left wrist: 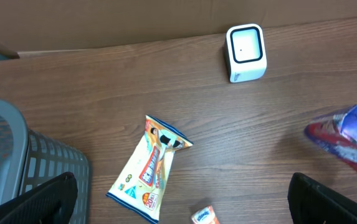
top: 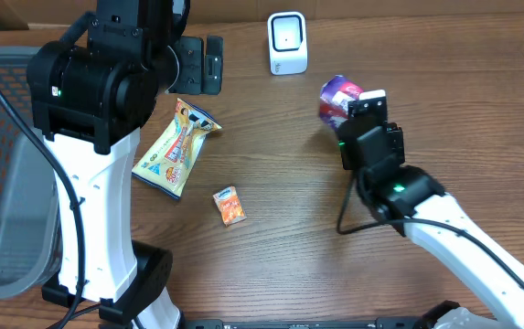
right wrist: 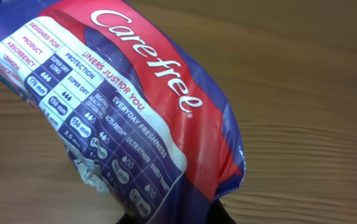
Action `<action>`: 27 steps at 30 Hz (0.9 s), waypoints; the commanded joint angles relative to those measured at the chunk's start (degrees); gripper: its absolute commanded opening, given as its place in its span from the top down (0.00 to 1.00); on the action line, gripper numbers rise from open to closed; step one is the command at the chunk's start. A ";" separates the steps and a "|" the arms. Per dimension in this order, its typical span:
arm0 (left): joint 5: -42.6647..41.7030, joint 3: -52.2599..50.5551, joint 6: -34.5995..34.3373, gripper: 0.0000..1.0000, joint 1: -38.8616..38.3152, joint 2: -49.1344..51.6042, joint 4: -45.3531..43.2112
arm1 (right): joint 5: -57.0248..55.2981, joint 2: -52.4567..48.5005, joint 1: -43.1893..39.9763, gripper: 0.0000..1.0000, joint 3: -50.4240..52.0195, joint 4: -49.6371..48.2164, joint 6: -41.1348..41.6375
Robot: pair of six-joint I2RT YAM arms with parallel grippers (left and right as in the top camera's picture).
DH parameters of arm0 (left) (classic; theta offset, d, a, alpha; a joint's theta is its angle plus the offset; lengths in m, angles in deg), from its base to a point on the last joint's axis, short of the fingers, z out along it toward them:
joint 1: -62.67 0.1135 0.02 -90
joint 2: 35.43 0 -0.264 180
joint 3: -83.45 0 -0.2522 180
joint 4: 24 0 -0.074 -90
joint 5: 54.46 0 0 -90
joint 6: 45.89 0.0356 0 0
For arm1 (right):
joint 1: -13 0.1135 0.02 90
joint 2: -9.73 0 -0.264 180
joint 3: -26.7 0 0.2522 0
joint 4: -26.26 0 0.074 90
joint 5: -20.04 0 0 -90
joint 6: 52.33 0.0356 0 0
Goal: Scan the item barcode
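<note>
Overhead, the right gripper (top: pixel 360 108) is clenched on the Carefree pack (top: pixel 336 93) just right of the white scanner (top: pixel 286 43) near the table's (top: pixel 289 183) far edge, while the left gripper (top: pixel 208 64) hangs wide open.

Overhead camera sitting high, looking straight down, taking in whole surface (top: pixel 280 183) from far off. Left wrist camera hanging well above surface, tilting down and forward toward back edge, mid-range, framing scanner (left wrist: pixel 246 52), yellow bag (left wrist: pixel 148 169) and corner of basket (left wrist: pixel 16 155). Right wrist camera sitting very close to pack (right wrist: pixel 134 106), wood blurring behind. Overhead and left wrist sharing scanner, yellow bag, pack; right wrist sharing only pack.
</note>
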 commanded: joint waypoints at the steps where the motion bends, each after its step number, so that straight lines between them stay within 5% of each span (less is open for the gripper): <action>1: -0.44 -0.31 0.83 0.00 0.24 0.63 -0.09 | -25.57 -5.57 6.10 0.96 0.17 -0.33 -0.28; 9: -0.44 -0.31 0.83 0.00 0.24 0.63 -0.09 | -41.83 -20.22 19.15 0.96 0.17 -0.22 3.21; 16: -0.44 -0.31 0.83 0.00 0.24 0.63 -0.09 | -33.68 -31.82 31.80 0.96 0.15 2.14 3.19; 19: -0.44 -0.31 0.81 0.00 0.26 0.63 -0.09 | -27.10 -32.30 39.80 0.68 0.15 3.26 3.23; 20: -0.44 -0.31 0.81 0.00 0.24 0.63 -0.09 | -25.38 -32.30 43.25 0.49 0.09 3.26 3.23; 23: -0.44 -0.31 0.81 0.00 0.24 0.63 -0.09 | -22.75 -32.28 50.56 0.11 -0.09 3.87 3.58; 25: -0.44 -0.31 0.81 0.00 0.24 0.63 -0.09 | -20.94 -32.15 54.12 0.00 -1.29 7.41 7.78; 27: -0.44 -0.31 0.83 0.00 0.24 0.63 -0.09 | -18.93 -31.69 55.84 0.00 -3.39 13.79 13.77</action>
